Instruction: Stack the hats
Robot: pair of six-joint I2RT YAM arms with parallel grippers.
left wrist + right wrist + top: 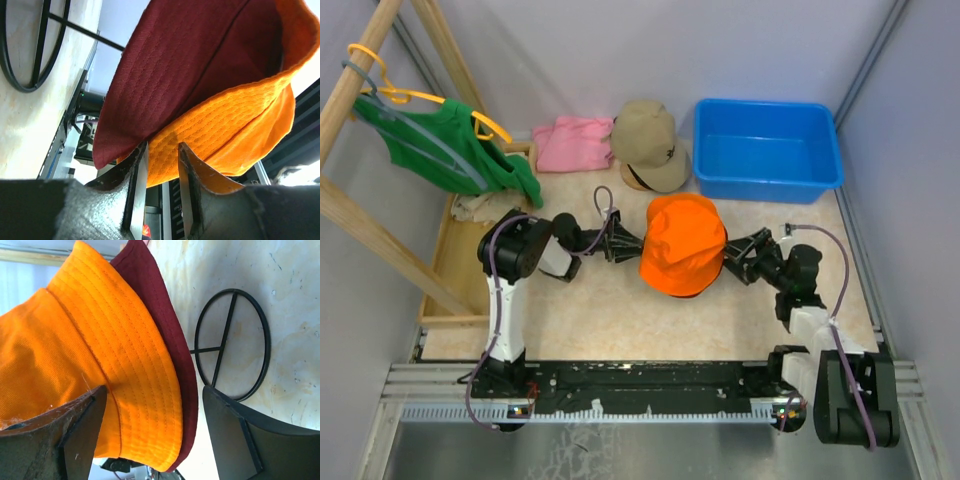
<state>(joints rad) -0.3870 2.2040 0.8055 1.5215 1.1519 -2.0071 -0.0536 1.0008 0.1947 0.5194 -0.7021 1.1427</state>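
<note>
Near the middle of the table, on its left side, the left gripper (161, 147) holds its jaws part open at the brim of the orange bucket hat (682, 243). That hat sits nested over the dark red hat (185, 65) — both hang clear of the table, above a black wire ring (232, 345). Opposite, the right gripper (155, 389) holds its jaws wide apart, straddling both brims without pinching them.

Two hats look stacked, and I judge the step in hand to be taking hold of the pair. The right jaws would then need to meet both brims squarely, so neither layer slips.

The tabletop (600, 300) is pale and mottled, like stone. Along the back stand a wooden rack (360, 215) with a green garment (450, 140), a pink folded cloth (572, 143), the tan cap (648, 140) — not yet stacked — and a blue bin (770, 186), with grey walls (620, 50) around.
</note>
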